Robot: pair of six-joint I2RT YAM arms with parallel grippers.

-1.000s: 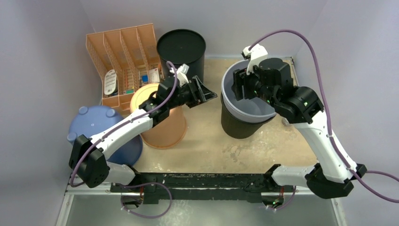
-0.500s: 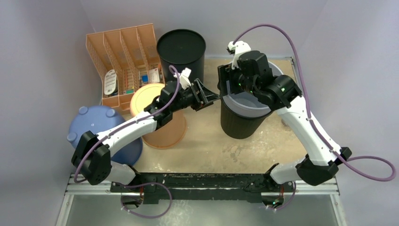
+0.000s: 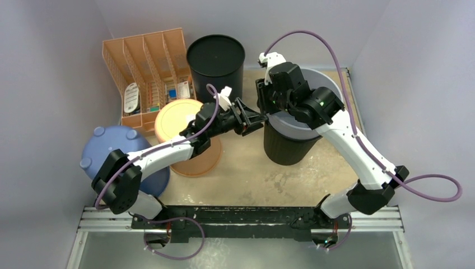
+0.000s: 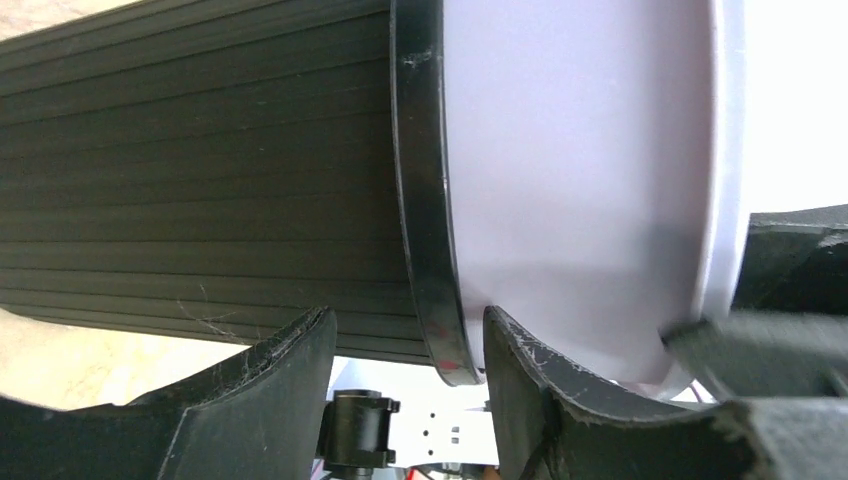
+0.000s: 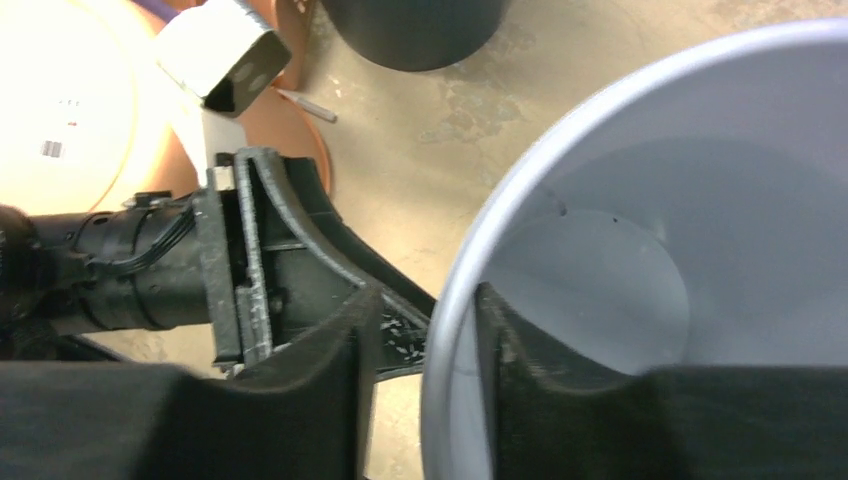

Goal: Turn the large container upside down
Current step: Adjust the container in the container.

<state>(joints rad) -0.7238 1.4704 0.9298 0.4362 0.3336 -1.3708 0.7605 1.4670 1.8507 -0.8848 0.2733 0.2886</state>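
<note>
The large container [image 3: 291,148] is a black ribbed bin with a pale grey liner and rim. It stands upright, mouth up, right of centre. My left gripper [image 3: 256,119] reaches in from the left at its left rim. In the left wrist view the left gripper [image 4: 408,315] straddles the black edge of the container [image 4: 200,180], open, with a gap on one side. My right gripper [image 3: 268,109] comes down on the same rim. It [image 5: 425,297] is open, one finger inside the container [image 5: 700,180] and one outside.
A second black bin [image 3: 215,56] stands upside down at the back. An orange tub [image 3: 182,137] and a blue tub [image 3: 123,154] sit inverted on the left, under the left arm. An orange divider basket [image 3: 148,73] fills the back left corner. Walls close in on both sides.
The right gripper has swung left from over the bin's inside to its left rim. The left gripper has pushed right onto that rim. Both pairs of jaws have narrowed.
</note>
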